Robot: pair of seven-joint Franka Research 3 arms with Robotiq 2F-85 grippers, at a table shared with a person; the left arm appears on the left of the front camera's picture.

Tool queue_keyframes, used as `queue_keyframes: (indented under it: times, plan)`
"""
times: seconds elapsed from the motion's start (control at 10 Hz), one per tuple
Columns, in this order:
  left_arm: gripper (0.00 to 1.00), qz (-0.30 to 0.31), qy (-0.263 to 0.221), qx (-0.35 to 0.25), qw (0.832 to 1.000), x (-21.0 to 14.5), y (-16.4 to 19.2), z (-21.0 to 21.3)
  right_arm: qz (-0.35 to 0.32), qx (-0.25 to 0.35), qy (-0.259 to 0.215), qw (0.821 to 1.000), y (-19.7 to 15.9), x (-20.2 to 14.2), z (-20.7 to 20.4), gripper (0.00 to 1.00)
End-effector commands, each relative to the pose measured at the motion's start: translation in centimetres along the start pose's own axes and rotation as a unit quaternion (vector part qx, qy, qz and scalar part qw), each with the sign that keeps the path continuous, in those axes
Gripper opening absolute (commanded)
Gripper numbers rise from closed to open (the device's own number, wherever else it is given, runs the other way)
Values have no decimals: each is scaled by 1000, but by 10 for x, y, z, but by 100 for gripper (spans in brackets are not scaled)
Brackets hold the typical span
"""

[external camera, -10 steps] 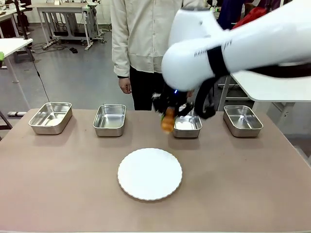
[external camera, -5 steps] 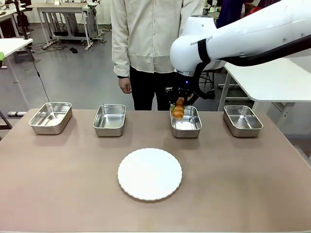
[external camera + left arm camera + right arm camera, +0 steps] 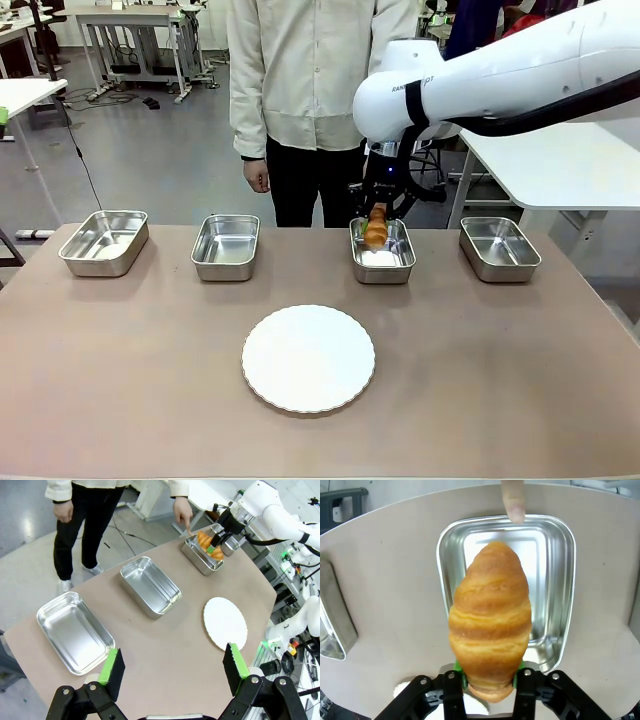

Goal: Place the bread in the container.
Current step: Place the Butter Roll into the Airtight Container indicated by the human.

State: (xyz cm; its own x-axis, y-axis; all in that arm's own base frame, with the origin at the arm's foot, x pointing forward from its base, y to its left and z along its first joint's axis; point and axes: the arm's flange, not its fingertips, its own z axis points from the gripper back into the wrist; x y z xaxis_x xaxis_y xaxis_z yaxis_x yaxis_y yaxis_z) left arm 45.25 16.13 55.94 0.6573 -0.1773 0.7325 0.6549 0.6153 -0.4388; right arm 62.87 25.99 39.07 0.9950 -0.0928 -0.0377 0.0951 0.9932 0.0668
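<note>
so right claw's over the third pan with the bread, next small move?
Probably open the right claw fully and let go: the bread hangs directly above the container that the person's finger points to, green pads beside its lower end. Then lift straight up.

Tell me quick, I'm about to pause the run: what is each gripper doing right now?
Left gripper: open, holding nothing.
Right gripper: closed on the bread, over the container.
</note>
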Motion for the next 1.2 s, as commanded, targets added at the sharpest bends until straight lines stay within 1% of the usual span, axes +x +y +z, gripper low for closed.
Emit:
queue_keyframes:
  times: [0.0,0.2,0.7,0.8,0.9,1.1]
  plan:
    - [100,-2,-1,-4,1000,0,-3,1,-9,-8,-6,1000,-2,5,-1,95]
    - [100,-2,-1,-4,1000,0,-3,1,-6,-9,-19,1000,-9,4,-2,100]
    - [100,-2,-1,-4,1000,0,-3,1,-4,0,-29,1000,-9,-3,-1,100]
    - [100,-2,-1,-4,1000,0,-3,1,-17,10,-35,999,-9,-5,-1,100]
    - [100,-2,-1,-4,1000,0,-3,1,-4,0,-13,1000,-5,5,0,100]
    - [100,-2,-1,-4,1000,0,-3,1,-4,0,-13,1000,-5,5,0,100]
